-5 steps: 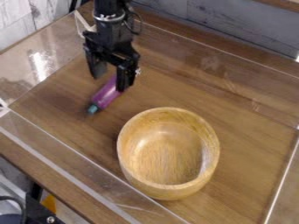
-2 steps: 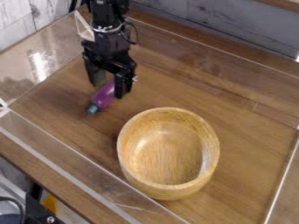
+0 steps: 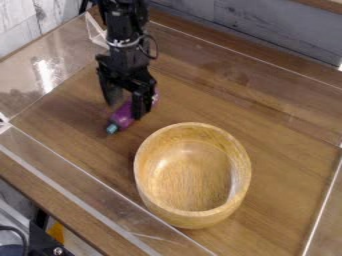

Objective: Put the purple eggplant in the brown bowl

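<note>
My gripper (image 3: 126,98) points straight down with its jaws spread wide, one on each side of the purple eggplant (image 3: 122,115), not clamped on it. I see the eggplant lying flat on the wooden worktop (image 3: 254,95), its teal stem end toward the near left. The brown bowl (image 3: 193,173) sits empty on the worktop to the near right, close to the eggplant but apart.
</note>
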Controlling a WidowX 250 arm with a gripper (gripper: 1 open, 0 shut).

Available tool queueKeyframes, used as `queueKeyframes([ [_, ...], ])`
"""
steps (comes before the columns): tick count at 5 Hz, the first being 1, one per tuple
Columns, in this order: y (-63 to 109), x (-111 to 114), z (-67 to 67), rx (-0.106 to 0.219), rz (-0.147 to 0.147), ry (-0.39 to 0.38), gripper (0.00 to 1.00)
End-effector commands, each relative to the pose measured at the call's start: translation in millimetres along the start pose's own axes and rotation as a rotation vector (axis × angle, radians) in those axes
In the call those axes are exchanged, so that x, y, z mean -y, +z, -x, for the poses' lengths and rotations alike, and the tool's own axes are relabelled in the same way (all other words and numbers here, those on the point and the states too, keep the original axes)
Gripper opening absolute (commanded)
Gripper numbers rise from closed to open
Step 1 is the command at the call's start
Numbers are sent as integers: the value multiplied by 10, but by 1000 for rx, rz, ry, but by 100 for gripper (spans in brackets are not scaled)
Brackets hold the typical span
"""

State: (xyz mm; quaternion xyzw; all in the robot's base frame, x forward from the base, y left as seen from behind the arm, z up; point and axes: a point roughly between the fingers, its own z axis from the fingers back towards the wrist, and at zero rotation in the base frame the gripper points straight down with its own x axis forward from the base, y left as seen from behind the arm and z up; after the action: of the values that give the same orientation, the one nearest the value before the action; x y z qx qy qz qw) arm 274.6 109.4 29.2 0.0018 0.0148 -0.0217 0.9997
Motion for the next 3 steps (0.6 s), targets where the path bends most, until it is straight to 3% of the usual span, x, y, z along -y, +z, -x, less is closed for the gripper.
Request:
queueKeyframes([
  [1, 102, -84, -95, 51, -15, 10, 100],
  [3, 57, -127, -156, 59, -5, 5, 100],
])
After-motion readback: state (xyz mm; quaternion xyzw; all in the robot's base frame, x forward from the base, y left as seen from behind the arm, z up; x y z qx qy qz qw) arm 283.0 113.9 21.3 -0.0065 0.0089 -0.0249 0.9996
